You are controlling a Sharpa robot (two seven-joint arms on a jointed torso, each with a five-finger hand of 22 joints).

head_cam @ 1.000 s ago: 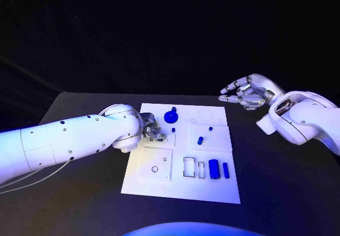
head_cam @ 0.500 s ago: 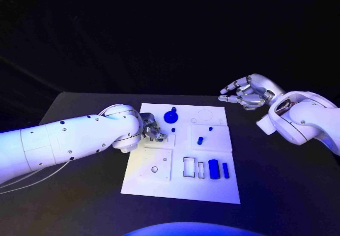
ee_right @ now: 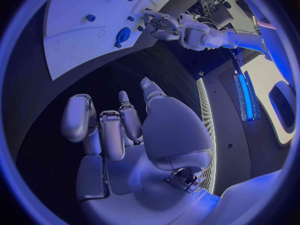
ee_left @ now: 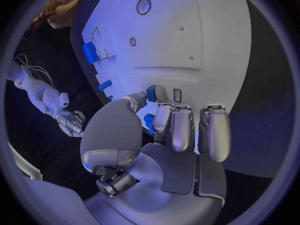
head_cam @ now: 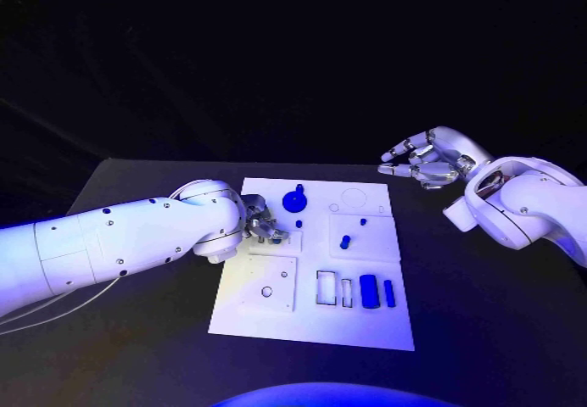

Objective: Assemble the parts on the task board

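Observation:
The white task board (head_cam: 321,326) lies in the middle of the black table. My left hand (head_cam: 260,222) rests low over the board's left side. Its thumb and a fingertip (ee_left: 161,94) pinch a small blue peg (ee_left: 151,92), which stands by a narrow slot (ee_left: 177,95). A round blue knob (head_cam: 295,201) is just beyond that hand. Two small blue pieces (head_cam: 346,242) sit mid-board, and a blue cylinder (head_cam: 368,291) and a blue bar (head_cam: 389,292) lie near the front. My right hand (head_cam: 422,161) hangs in the air past the board's far right corner, fingers apart and holding nothing.
A white rectangular frame (head_cam: 327,287) lies left of the blue cylinder. A ring-shaped hole (head_cam: 267,292) marks the board's front left panel. The right wrist view shows the board (ee_right: 69,45) and my left hand (ee_right: 164,26) far off. Bare black table (head_cam: 489,305) surrounds the board.

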